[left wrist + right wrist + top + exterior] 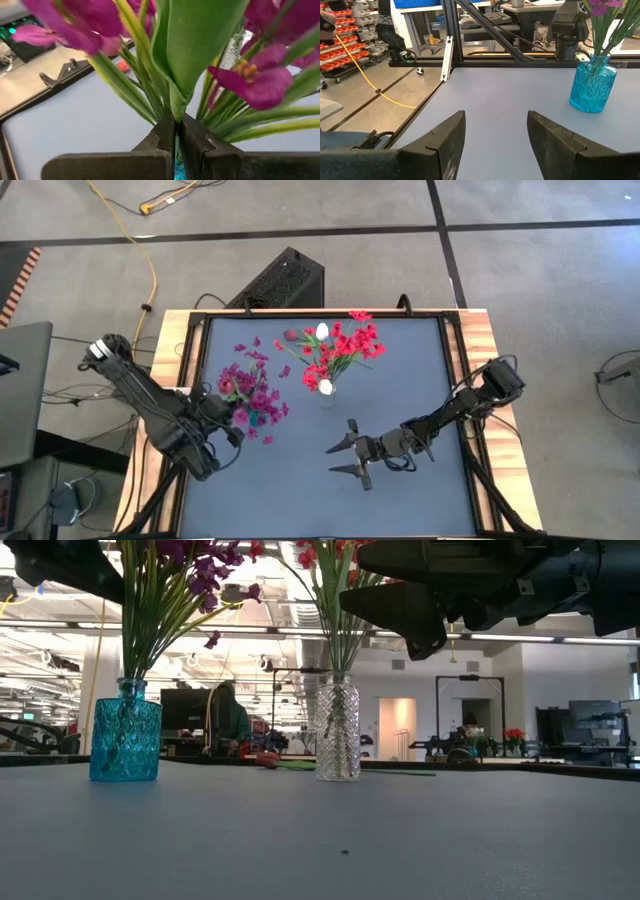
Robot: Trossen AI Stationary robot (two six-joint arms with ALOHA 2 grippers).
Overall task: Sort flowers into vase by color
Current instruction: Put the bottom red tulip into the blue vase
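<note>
From overhead I see my left end effector (pixel 236 423) over the blue vase (pixel 125 732), pinched tight on a green stem (pixel 192 47) among the purple flowers (pixel 252 392); the left wrist view shows its fingers (pixel 162 142) shut on the base of that stem, with purple blooms crowding both sides. The blue vase stands on the left half of the worktop (pixel 400 490), and its bunch leans out above it. The clear vase (pixel 338 732) stands near the middle toward the far edge, holding the red flowers (pixel 350 345) along with two white buds (pixel 325 386), one high at the far side and one low, near the vase mouth. A single pink-red bud (pixel 291 335) lies on the worktop just beyond the red bunch, toward the far edge; in the low view I make it out lying flat between the two vases. My right end effector (pixel 346 457) hovers above the near-middle of the worktop, well apart from both vases, its fingers (pixel 447 140) spread wide with nothing between them, pointing toward the blue vase.
</note>
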